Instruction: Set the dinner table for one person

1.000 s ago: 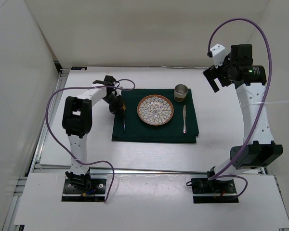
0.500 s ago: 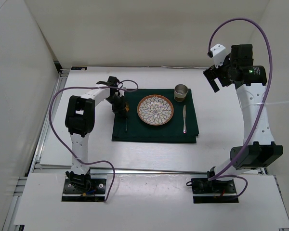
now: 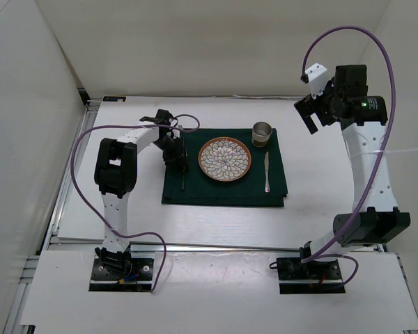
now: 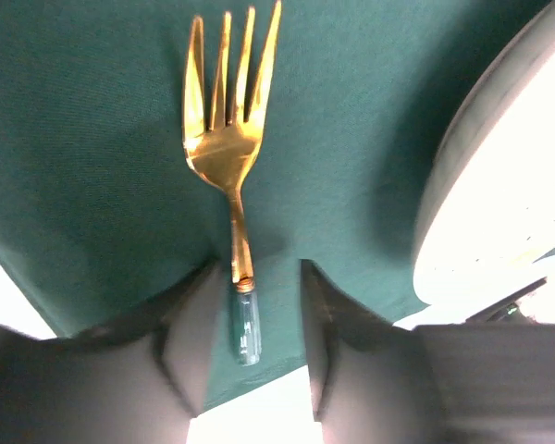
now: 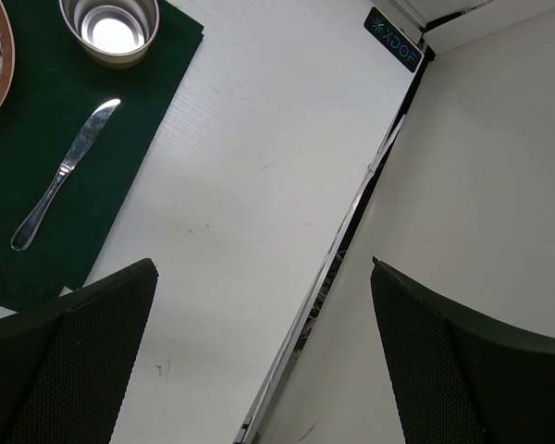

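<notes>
A gold fork (image 4: 228, 139) with a clear handle tip lies flat on the dark green cloth (image 4: 92, 148), left of the patterned plate (image 3: 225, 158). My left gripper (image 4: 252, 338) is low over the cloth and open. Its fingers (image 4: 190, 342) stand on either side of the fork's handle end without closing on it. In the top view the left gripper (image 3: 173, 156) is at the cloth's left part and the fork (image 3: 183, 179) points away from me. My right gripper (image 3: 307, 113) is raised, open and empty over the white dinner table (image 3: 320, 181).
A metal cup (image 3: 262, 133) stands at the cloth's far right corner and a silver knife (image 3: 267, 172) lies right of the plate. The right wrist view shows the knife (image 5: 63, 176), the cup (image 5: 109, 28) and the table's right edge rail (image 5: 351, 240). White walls enclose the table.
My left gripper has moved a little to the right over the cloth, and the fork has shifted right with it, closer to the plate. The right arm has stayed still.
</notes>
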Available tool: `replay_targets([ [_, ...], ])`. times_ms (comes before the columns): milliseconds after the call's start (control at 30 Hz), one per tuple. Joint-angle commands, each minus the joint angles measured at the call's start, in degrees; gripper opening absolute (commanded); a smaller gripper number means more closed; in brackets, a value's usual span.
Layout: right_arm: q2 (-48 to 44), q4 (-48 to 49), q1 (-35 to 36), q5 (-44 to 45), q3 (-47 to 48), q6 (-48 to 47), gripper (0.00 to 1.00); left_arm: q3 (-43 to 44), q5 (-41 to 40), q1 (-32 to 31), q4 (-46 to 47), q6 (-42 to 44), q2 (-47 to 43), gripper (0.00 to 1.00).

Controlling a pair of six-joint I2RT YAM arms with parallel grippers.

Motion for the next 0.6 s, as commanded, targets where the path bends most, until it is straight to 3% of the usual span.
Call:
replay_targets([
  [0,-2.45,0.38,-0.30,-0.92,-0.41,0.29,1.00,1.26,-2.89,0.72,0.98,0.33,-1.52,0.54],
  [267,-2.45,-0.75,-0.83,-2.24,-0.41,-0.24,1.00,7.59,-3.50,4.85,-2.01,3.84,-9.42,0.60],
  [433,-2.45,-0.23,-5.39,-2.77,-7.33,-0.24,1.00,16.99,-7.98,13.01,-6.49,10.68,-15.57,1.00],
  [567,-2.45,4.76,-12.95,-2.77,-14.36,-1.73,1.00,10.24,-12.81,23.02,-3.96,14.74,-24.09,1.00],
])
